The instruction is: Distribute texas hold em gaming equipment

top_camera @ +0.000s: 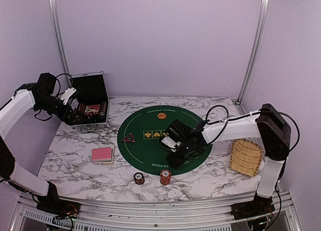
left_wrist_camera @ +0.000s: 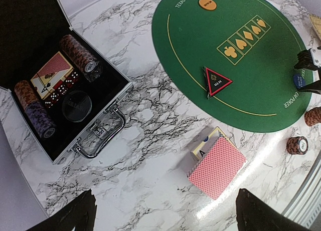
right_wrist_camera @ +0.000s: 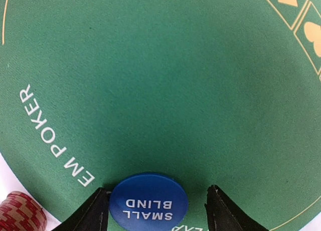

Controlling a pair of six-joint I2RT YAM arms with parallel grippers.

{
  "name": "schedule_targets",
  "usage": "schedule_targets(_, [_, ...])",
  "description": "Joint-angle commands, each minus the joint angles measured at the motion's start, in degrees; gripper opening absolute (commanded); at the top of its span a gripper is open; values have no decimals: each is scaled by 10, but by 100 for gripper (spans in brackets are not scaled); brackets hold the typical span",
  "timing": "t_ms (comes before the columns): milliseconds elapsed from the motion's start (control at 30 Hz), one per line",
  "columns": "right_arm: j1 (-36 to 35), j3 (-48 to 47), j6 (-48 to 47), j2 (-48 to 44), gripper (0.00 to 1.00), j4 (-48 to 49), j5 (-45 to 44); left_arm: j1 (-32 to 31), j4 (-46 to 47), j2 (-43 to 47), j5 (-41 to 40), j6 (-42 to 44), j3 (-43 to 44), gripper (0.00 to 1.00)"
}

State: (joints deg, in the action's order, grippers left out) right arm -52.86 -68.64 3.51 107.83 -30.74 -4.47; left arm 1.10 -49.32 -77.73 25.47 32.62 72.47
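My right gripper (right_wrist_camera: 156, 192) is open and low over the green felt mat (top_camera: 145, 148). A blue "SMALL BLIND" button (right_wrist_camera: 148, 202) lies flat on the felt between its fingers, close to the left finger, with a gap to the right one. My left gripper (left_wrist_camera: 165, 218) is open and empty, high above the marble near the open case. Red-backed cards (left_wrist_camera: 216, 163) lie on the marble left of the mat. An orange button (top_camera: 161, 116) and a dark triangular marker (top_camera: 130, 138) sit on the mat. A dark chip stack (top_camera: 139, 178) and an orange-red stack (top_camera: 165, 177) stand at the mat's near edge.
The open black case (left_wrist_camera: 108, 103) at the back left holds chip stacks, cards and dice. A tan wicker tray (top_camera: 246, 157) lies at the right, beside the right arm. The table's near edge runs just below the chip stacks.
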Motion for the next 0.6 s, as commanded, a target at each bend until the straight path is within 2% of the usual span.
schedule_targets(0, [6,12,13,-21,63,-22,-32,-1,-15,11,5,8,15,99])
schedule_targets(200, [26,31,21,-50,52,-13,-31,-2,-15,13,3,11,15,99])
schedule_targets(267, [28,35,21,-55,51,-12,-27,-1,-15,13,2,11,15,99])
schedule_targets(467, [19,13,17,-45,63,-3,9,-2,-15,13,3,10,18,99])
schedule_targets(567, [14,-7,15,-22,65,2,11,-2,-15,16,3,10,18,99])
